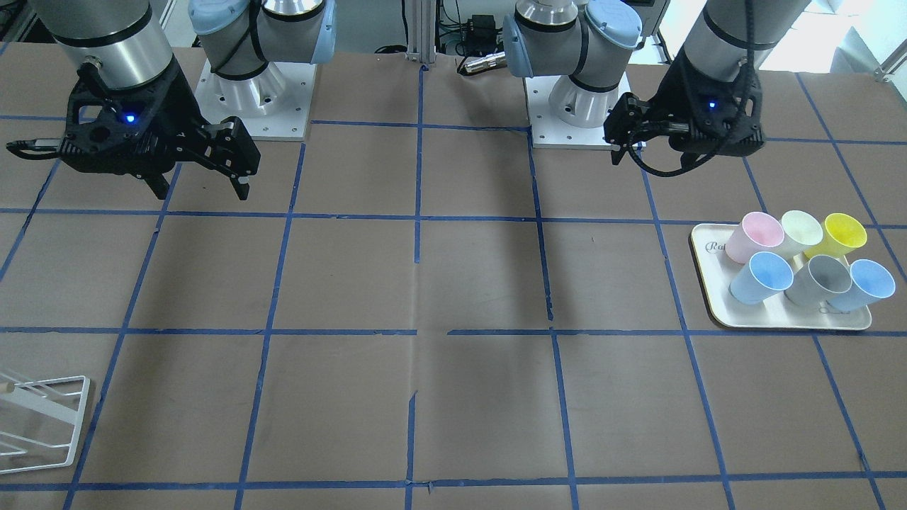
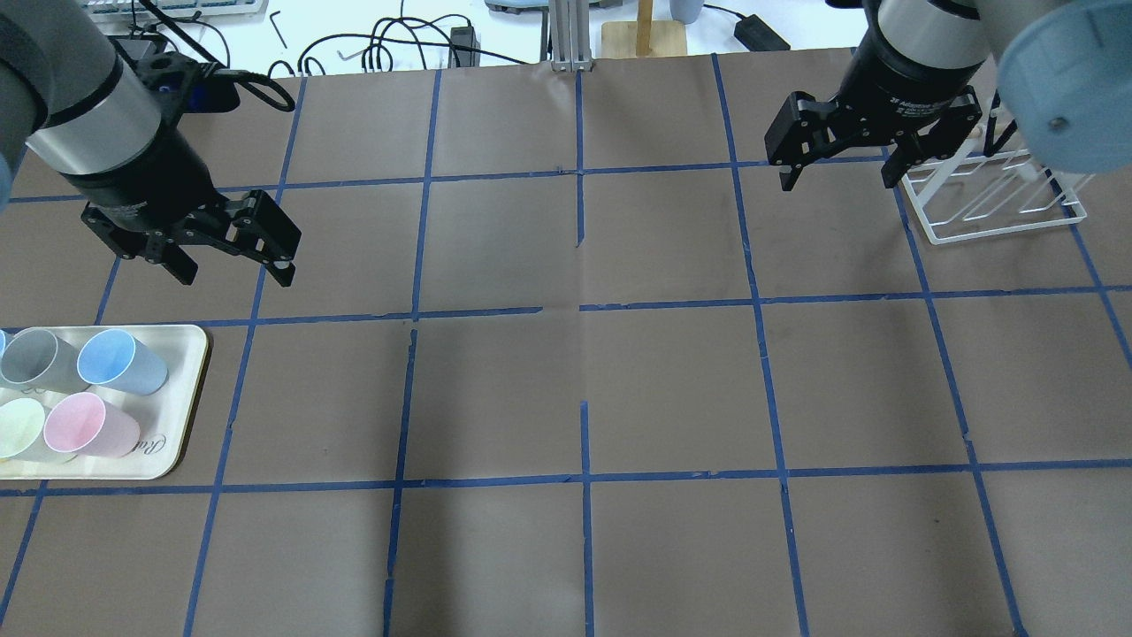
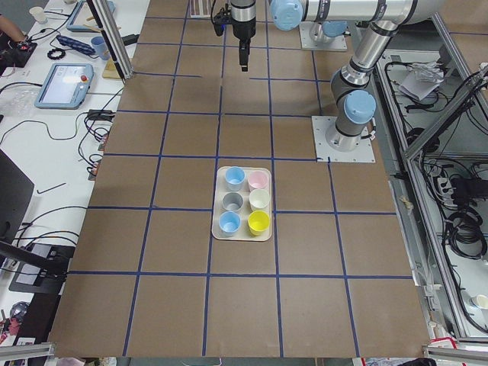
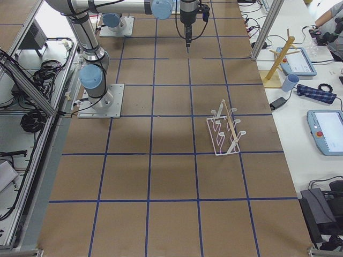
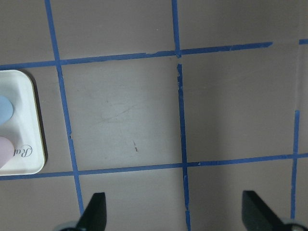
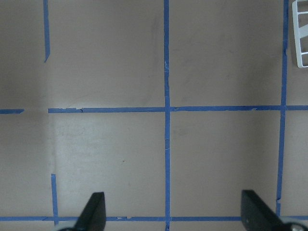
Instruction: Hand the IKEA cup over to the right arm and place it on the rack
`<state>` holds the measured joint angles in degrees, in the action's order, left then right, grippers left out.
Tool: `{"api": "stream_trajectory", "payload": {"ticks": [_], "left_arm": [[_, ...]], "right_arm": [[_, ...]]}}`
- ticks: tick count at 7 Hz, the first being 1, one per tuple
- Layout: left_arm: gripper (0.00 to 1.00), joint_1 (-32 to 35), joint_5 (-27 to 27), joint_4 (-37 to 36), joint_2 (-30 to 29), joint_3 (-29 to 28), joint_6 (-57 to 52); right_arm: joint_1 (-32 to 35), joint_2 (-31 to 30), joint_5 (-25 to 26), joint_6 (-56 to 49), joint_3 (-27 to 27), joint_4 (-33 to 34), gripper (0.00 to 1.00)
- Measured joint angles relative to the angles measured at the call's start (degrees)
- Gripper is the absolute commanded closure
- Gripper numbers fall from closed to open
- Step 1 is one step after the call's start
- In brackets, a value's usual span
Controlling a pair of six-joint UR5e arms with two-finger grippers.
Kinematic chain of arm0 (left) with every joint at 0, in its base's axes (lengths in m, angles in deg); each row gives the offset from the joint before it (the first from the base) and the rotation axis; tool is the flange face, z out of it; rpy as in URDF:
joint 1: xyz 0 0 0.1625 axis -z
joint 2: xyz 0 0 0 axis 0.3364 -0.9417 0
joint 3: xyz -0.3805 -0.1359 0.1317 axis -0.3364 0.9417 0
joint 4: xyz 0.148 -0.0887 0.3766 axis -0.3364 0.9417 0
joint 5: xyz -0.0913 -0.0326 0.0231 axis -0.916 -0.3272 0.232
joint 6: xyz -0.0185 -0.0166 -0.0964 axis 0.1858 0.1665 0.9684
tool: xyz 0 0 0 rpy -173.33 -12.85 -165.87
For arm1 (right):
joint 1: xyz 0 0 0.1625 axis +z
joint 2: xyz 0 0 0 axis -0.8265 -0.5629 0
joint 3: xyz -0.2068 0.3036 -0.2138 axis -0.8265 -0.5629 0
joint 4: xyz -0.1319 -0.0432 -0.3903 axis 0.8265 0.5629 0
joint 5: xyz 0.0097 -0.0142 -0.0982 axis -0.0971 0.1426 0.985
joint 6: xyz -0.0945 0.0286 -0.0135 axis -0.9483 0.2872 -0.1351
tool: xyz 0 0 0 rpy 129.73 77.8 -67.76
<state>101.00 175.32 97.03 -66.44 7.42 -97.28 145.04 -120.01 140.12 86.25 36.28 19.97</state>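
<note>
Two sky-blue IKEA cups (image 1: 762, 278) (image 1: 861, 285) stand on a cream tray (image 1: 716, 312) with pink, pale green, yellow and grey cups. Both blue cups show in the overhead view, on the tray (image 2: 181, 407). My left gripper (image 2: 237, 276) hangs open and empty above the table, beyond the tray's inner corner; it also shows in the front view (image 1: 623, 145). My right gripper (image 2: 837, 181) is open and empty, beside the white wire rack (image 2: 990, 199). The rack also shows in the front view (image 1: 42, 425) and the right view (image 4: 225, 128).
The left wrist view shows the tray's corner (image 5: 24, 120) at its left edge, and the right wrist view shows a rack corner (image 6: 301, 36) at its upper right. Brown table paper with a blue tape grid (image 2: 584, 310) lies between the arms.
</note>
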Motion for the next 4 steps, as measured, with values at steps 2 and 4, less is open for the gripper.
{"api": "stream_trajectory", "payload": {"ticks": [2, 4], "left_arm": [[0.0, -5.7, 0.0, -0.1, -0.6, 0.1, -7.7], [0.0, -12.7, 0.0, -2.1, -2.4, 0.4, -18.8]], "right_arm": [[0.0, 0.0, 0.0, 0.0, 0.0, 0.0, 0.0], [0.0, 0.0, 0.0, 0.0, 0.1, 0.0, 0.0]]}}
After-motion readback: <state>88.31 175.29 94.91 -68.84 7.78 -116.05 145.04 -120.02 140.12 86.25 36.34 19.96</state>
